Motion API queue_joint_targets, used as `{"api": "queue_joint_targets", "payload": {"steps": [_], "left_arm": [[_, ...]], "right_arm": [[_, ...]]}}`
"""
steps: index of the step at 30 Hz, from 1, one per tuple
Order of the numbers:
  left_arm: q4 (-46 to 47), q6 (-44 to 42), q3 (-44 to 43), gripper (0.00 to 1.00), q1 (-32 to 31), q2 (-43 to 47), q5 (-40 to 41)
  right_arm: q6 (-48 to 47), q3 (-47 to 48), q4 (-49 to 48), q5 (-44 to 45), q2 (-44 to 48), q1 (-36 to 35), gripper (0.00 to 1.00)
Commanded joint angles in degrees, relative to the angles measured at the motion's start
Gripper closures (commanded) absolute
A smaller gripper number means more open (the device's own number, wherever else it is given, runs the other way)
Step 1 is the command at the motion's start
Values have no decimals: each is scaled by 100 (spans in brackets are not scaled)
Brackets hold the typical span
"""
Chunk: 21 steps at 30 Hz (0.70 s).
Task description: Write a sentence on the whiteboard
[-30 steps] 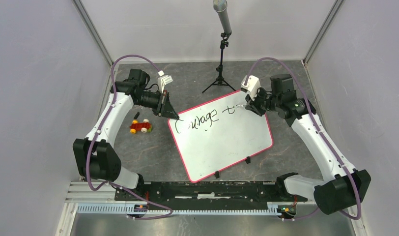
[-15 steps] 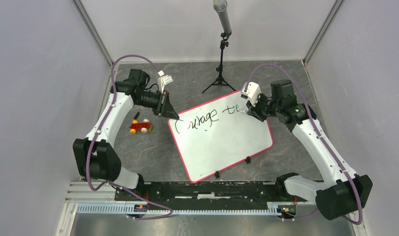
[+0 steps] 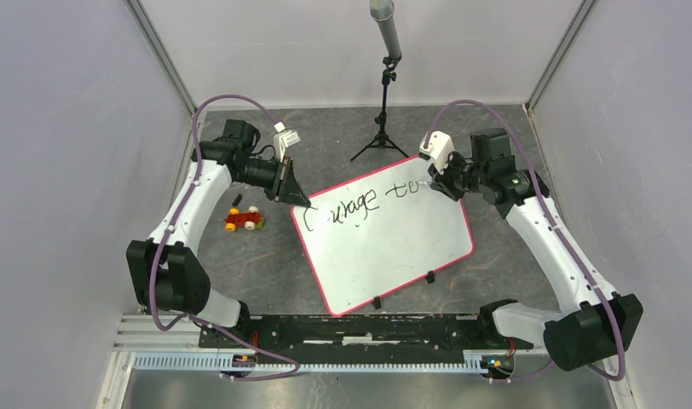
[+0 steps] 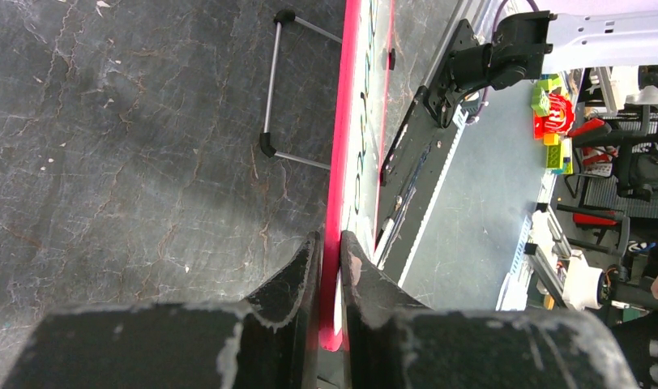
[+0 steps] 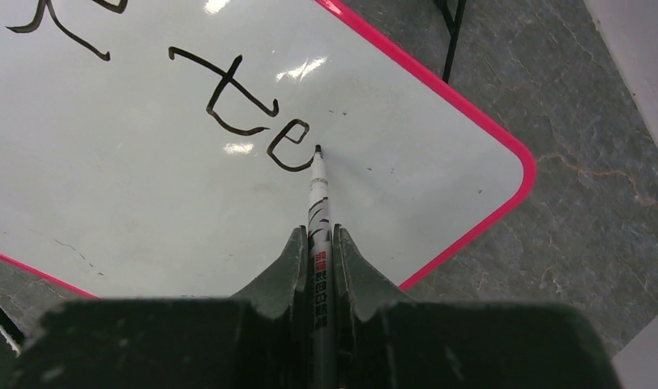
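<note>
My left gripper (image 4: 330, 239) is pinched narrow on the pink rim of the whiteboard (image 3: 394, 256) at its 10 o'clock corner, steadying it. My right gripper (image 5: 318, 235) is clamped on a marker (image 5: 319, 190), its tip touching the board toward 1 o'clock. The sentence (image 3: 360, 203) reads "Courage" plus a short second word, with the tip at its last loop, and it runs along the far edge only. I judge this an early stage: the lower board is bare, so more words are due.

The board stands propped up mid-table on the dark, stone-patterned table (image 3: 325, 136), between plain grey walls (image 3: 70, 128) — a toy car (image 3: 244, 221) at its 9 o'clock, a microphone stand (image 3: 383, 136) at 12.
</note>
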<state>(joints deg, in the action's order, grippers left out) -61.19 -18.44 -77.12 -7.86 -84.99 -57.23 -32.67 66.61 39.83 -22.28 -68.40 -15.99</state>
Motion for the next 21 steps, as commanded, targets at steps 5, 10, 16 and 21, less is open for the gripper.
{"api": "queue_joint_targets", "payload": {"steps": [5,10,16,21], "left_arm": [[117,-236,-84,98,12,39,46],[120,-208,-117,90,12,27,90],[125,52,-335,41,23,-1,221],[248,153,-277,28,34,266,412]], "right_arm": [[94,309,-152,-459,-85,-30,100],[12,309,36,-699,7,-71,100],[-144,660,339,-1100,183,-71,100],[-232,981,796,-1730,131,-161,100]]}}
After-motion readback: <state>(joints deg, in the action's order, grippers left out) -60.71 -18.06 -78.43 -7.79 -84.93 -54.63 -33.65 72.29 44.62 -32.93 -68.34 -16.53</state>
